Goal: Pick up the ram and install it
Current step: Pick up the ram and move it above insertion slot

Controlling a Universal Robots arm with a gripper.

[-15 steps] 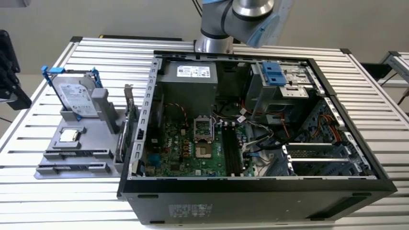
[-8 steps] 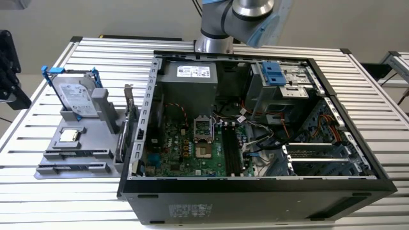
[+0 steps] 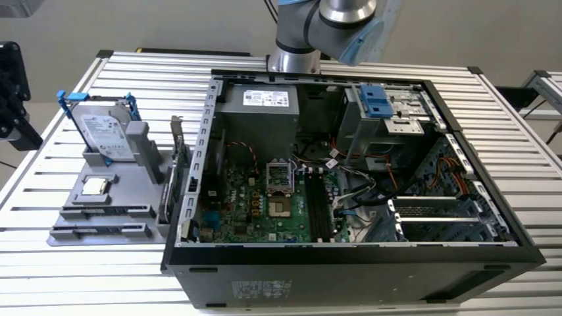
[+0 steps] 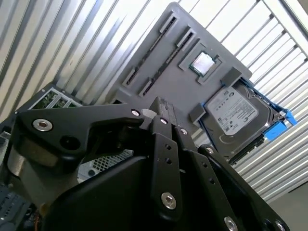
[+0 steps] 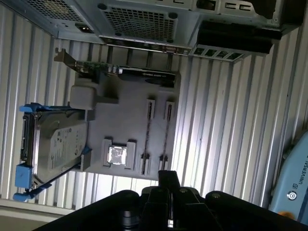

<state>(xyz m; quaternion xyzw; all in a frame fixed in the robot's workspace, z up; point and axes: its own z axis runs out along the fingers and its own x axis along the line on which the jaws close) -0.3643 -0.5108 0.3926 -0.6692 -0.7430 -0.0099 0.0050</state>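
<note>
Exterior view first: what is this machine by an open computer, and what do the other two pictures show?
That is a robot arm next to an open computer case on a metal table. A camera off the arm took that picture; the other two come from cameras riding near its wrist, so the gripper sits in their foreground. Beside the case lies a gray holder carrying a hard drive with blue brackets and a processor chip. The gripper hangs above that holder, apart from it, apparently holding nothing.

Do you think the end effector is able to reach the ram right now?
Probably yes: the ram stands uncovered in its holder, and only open space separates it from the end effector.
</note>
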